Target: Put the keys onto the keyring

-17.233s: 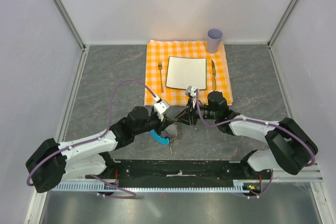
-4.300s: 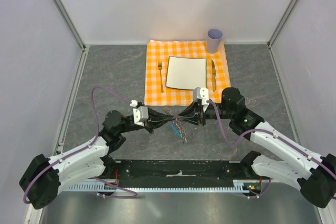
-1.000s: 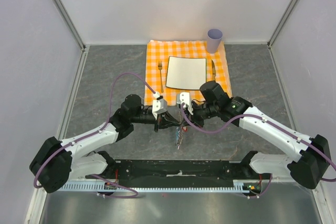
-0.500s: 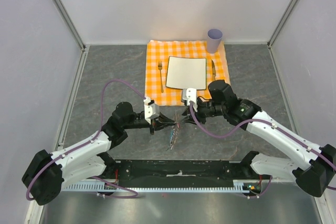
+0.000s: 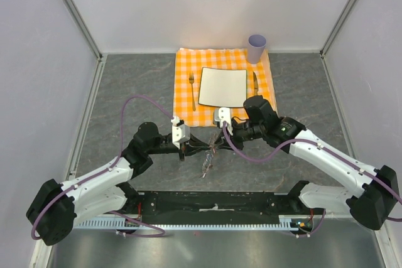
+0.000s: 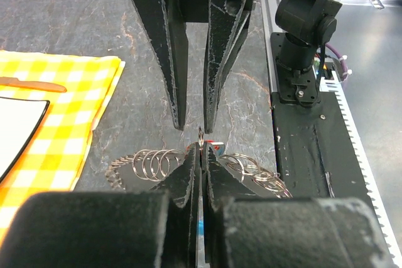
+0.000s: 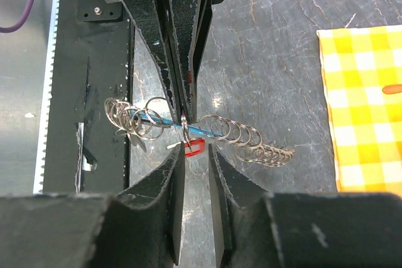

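The keyring [image 5: 206,160] is a chain of silvery rings with a blue tab [image 7: 160,119], hanging above the grey table between the two arms. My left gripper [image 6: 201,153] is shut on one ring [image 7: 184,127] of it, and the looped chain [image 6: 152,163] spreads to both sides. The key [image 7: 200,148], with its small red head, hangs at that ring. I cannot tell whether it is threaded on. My right gripper [image 7: 196,150] faces the left one, open, its tips flanking the red head without gripping it.
An orange checked cloth [image 5: 182,101] lies behind the grippers with a white plate [image 5: 222,86], a fork [image 5: 191,87], a knife [image 5: 255,85] and a purple cup [image 5: 256,48]. The black base rail [image 5: 213,204] runs along the near edge.
My right gripper is still slightly open. The left arm has risen with the keyring still gripped; the right arm has moved slightly.
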